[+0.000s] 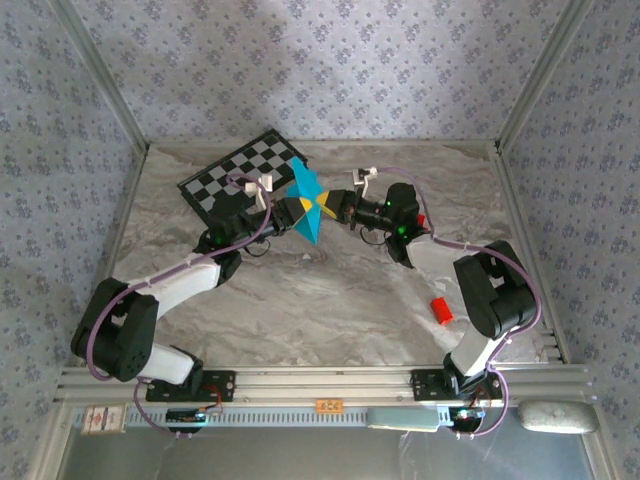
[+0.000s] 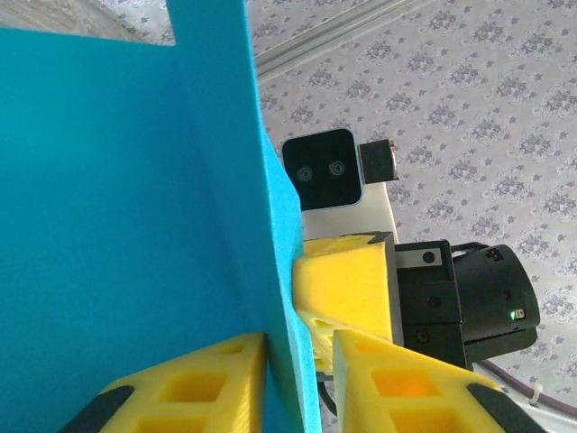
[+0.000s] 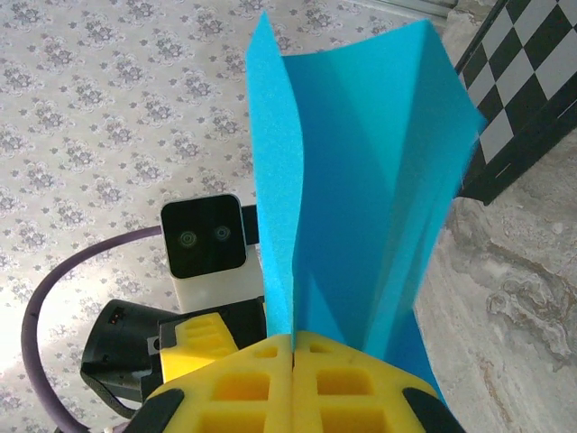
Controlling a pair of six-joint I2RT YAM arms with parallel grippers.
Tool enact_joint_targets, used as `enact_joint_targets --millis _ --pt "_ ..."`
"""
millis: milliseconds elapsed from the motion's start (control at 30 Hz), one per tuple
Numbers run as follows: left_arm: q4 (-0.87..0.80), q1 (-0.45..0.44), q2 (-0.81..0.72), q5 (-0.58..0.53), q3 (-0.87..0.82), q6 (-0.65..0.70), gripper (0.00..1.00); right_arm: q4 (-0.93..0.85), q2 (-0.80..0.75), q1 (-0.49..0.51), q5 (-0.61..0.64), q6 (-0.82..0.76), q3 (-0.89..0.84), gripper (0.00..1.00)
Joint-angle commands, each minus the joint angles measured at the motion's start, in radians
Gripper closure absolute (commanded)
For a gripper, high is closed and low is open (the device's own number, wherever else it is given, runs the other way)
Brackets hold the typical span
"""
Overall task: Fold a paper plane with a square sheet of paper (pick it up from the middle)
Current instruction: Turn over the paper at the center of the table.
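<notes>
The folded bright cyan sheet of thin paper (image 1: 306, 210) stands upright over the marbled grey table (image 1: 330, 300), toward 12 o'clock. At its 3 o'clock, the right gripper (image 3: 295, 354) is pressed together on its lower edge. At 9 o'clock, the left gripper (image 2: 300, 383) flanks it with yellow fingers; I cannot tell whether they pinch. A black-and-white checkered board (image 1: 235, 175) lies at 10 o'clock and a small red block (image 1: 441, 309) at 4 o'clock.

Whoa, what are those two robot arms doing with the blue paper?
They are folding it into a paper plane. The two arms meet over the middle of the table and hold the cyan paper up in the air between them, already creased into folds. The right gripper is shut tight on one end. The left gripper has a finger on each side of the paper, very close; I cannot tell if it is pinching. It does not look like a finished plane yet.
</notes>
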Motion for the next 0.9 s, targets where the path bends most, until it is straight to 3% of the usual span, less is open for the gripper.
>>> enact_joint_targets --millis 0,300,467,567,700,867 --pt "0.02 -0.007 0.002 -0.008 0.0 0.016 0.78 0.033 0.011 -0.007 -0.015 0.009 -0.006 0.91" --pt "-0.081 -0.003 -0.009 -0.032 0.023 0.071 0.9 -0.068 -0.036 -0.036 0.0 -0.058 -0.019 0.66" --pt "-0.245 0.003 -0.038 -0.066 0.052 0.163 0.92 -0.31 -0.137 -0.088 0.053 -0.221 -0.035 0.52" --pt "-0.437 0.003 -0.061 -0.118 0.1 0.267 0.92 -0.53 -0.219 -0.112 0.125 -0.382 -0.026 0.47" --pt "-0.799 -0.012 -0.068 -0.277 0.228 0.454 0.92 -0.844 -0.325 -0.123 0.285 -0.61 0.007 0.43" --pt "-1.215 -0.076 0.017 -0.63 0.443 0.647 0.91 -1.028 -0.406 -0.128 0.466 -0.761 0.01 0.42"
